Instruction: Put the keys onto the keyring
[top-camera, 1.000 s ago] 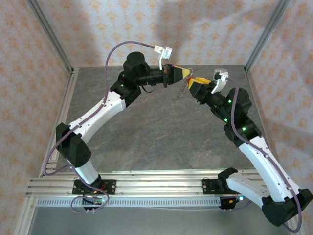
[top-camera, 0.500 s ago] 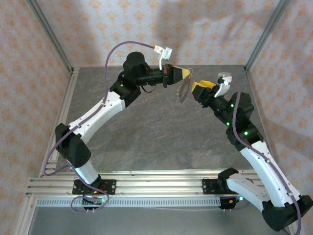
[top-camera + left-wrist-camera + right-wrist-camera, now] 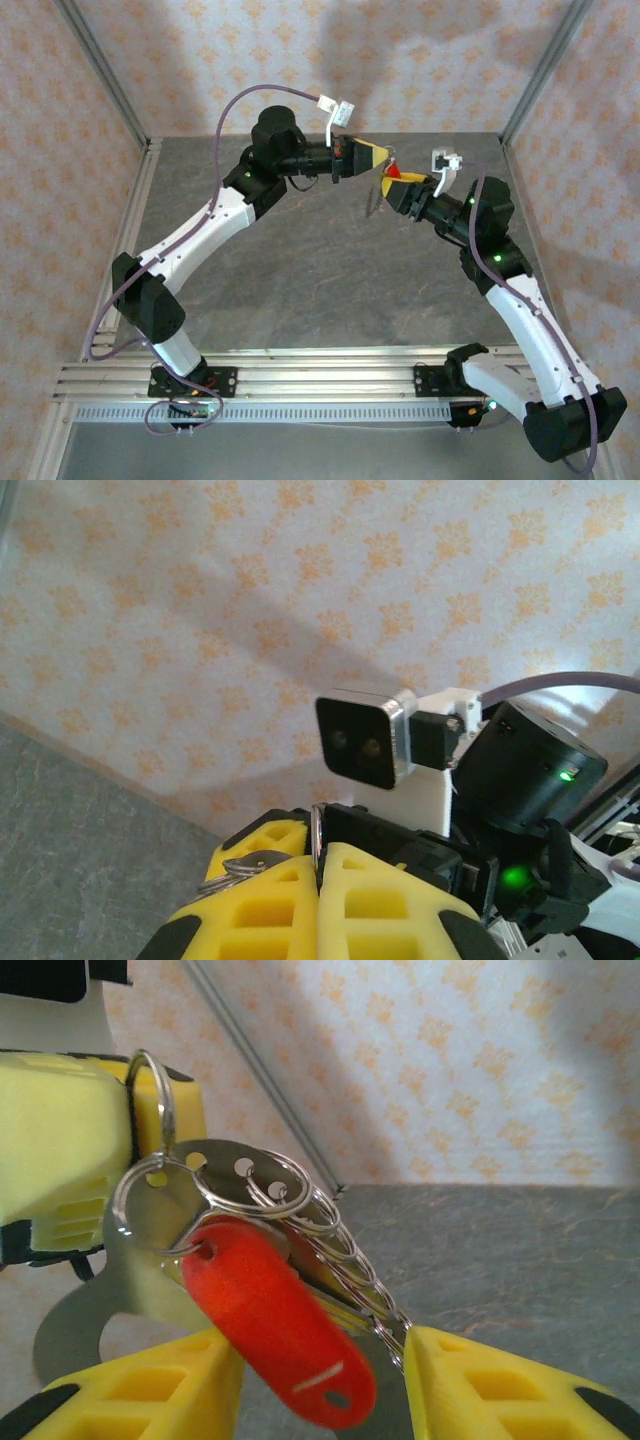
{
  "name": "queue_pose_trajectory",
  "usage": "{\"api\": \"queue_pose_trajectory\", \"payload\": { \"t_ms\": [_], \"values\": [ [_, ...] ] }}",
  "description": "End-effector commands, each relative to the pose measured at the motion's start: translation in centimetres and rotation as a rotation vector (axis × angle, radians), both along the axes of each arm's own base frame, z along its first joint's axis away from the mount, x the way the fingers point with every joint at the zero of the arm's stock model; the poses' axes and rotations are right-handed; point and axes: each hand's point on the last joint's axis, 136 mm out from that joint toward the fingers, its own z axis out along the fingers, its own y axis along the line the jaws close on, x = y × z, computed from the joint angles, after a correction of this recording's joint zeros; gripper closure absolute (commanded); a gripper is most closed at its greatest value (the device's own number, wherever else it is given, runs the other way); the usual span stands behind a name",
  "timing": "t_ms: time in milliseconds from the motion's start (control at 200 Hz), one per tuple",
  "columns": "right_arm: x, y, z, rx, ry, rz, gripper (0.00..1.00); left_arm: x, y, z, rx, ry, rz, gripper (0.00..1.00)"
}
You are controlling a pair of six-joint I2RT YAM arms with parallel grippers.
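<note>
My left gripper (image 3: 380, 153) is shut on the keyring (image 3: 374, 196), which hangs below it above the table. In the left wrist view the thin metal loop (image 3: 318, 840) is pinched between the closed yellow fingertips, with small rings (image 3: 235, 865) beside it. In the right wrist view the loop (image 3: 166, 1110) rises along the left gripper's yellow finger (image 3: 60, 1130), with several small rings (image 3: 300, 1200) fanned out. The red plastic tag hangs from the loop, between the spread fingers of my open right gripper (image 3: 322, 1370). From above, the red tag (image 3: 393, 172) shows at the right gripper (image 3: 393, 186).
Both arms meet high over the back of the grey table (image 3: 330, 280). Patterned walls and metal frame posts (image 3: 545, 65) close in the back and sides. The right arm's wrist camera (image 3: 365, 735) sits right in front of the left gripper.
The right gripper has dropped a little and opened wider, so the red tag now sits between its fingers. The left arm has hardly moved.
</note>
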Motion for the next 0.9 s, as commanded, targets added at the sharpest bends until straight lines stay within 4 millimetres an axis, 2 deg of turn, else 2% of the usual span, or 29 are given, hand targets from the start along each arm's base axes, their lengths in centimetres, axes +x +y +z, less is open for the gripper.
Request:
{"api": "queue_pose_trajectory", "payload": {
  "t_ms": [0,480,661,896],
  "values": [
    [-1.0,0.4,3.4,0.042,-0.088,0.055,0.54,-2.7,0.6,4.0,-0.052,-0.113,-0.054,1.00],
    [-1.8,-0.1,4.8,0.059,-0.120,0.041,0.57,-2.7,0.3,3.7,-0.045,-0.110,-0.059,1.00],
    [-1.8,-0.2,4.4,0.053,-0.112,0.037,0.66,-2.7,0.4,3.7,-0.043,-0.113,-0.054,1.00],
    [-2.1,-0.3,3.6,0.048,-0.100,0.035,0.83,-2.5,0.5,3.5,-0.039,-0.114,-0.035,1.00]
  ]
}}
